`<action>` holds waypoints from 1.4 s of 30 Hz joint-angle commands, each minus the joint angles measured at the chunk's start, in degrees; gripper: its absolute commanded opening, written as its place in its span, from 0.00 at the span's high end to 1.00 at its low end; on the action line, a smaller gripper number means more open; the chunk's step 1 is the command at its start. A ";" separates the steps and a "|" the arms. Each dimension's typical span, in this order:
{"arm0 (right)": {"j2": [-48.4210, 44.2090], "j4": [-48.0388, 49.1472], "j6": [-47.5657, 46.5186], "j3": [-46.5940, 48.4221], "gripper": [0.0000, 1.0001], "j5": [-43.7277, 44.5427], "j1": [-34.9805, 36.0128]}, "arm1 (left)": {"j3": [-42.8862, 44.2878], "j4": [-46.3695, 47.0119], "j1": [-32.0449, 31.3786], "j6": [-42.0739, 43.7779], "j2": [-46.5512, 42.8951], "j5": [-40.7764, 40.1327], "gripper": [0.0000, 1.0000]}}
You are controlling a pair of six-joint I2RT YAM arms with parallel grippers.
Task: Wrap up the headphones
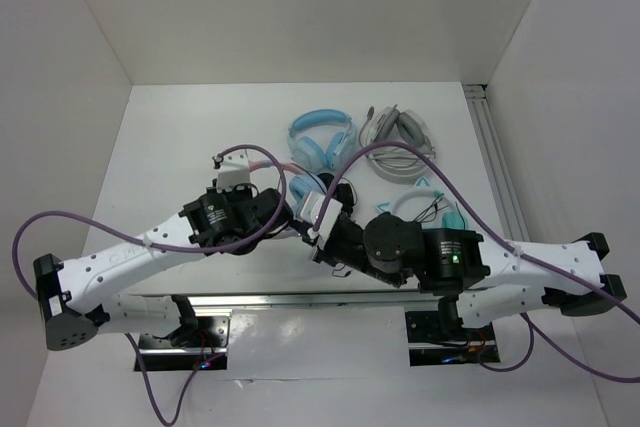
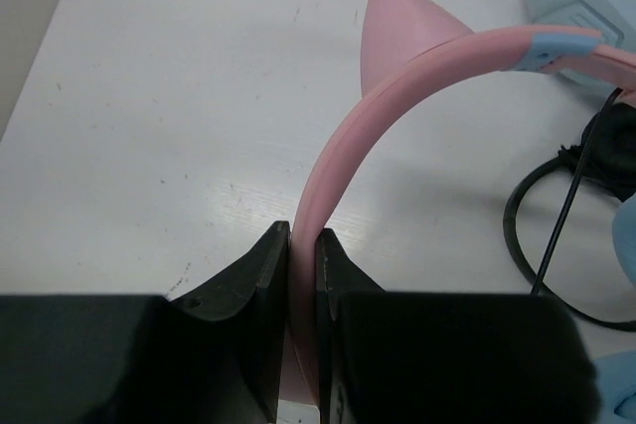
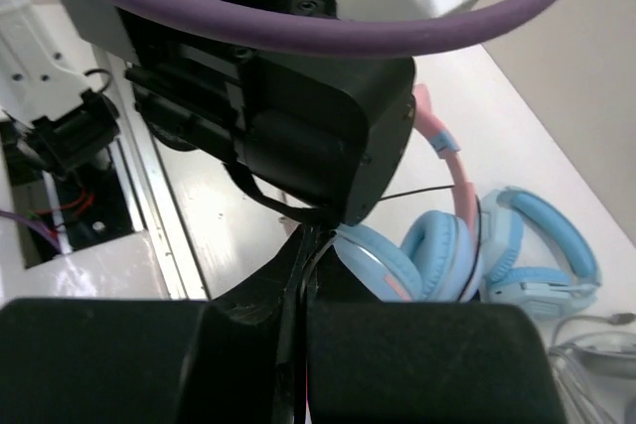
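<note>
The headphones (image 1: 303,187) hang above mid-table, a pink cat-eared headband (image 2: 338,141) joining light blue ear cups (image 3: 437,255). My left gripper (image 2: 303,235) is shut on the headband, which runs up between the fingers to a pink ear (image 2: 402,32). In the top view the left gripper (image 1: 229,200) sits just left of the cups. My right gripper (image 3: 313,240) is shut on the thin dark cable (image 3: 427,191), higher up than the left gripper; in the top view the right gripper (image 1: 312,230) is close beside the left one. More cable loops on the table (image 2: 558,235).
All-blue headphones (image 1: 322,137) lie behind the pink ones, grey-white headphones (image 1: 400,137) at the back right, and teal-cupped, white-banded ones (image 1: 430,207) by the right arm. An aluminium rail (image 1: 495,162) runs along the right side. White walls enclose the table (image 1: 180,147).
</note>
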 commanded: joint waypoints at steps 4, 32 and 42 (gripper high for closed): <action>1.02 1.41 -3.89 4.66 1.00 2.69 -2.29 | -3.82 8.28 -0.04 8.94 -6.75 4.28 1.00; 4.27 1.31 -12.07 2.46 1.00 -5.32 -15.65 | -2.95 20.60 -3.75 41.83 -22.58 22.03 1.00; 3.22 3.43 -14.01 -1.23 0.94 -0.57 -18.81 | -2.33 23.07 -3.75 48.87 -27.67 32.93 1.00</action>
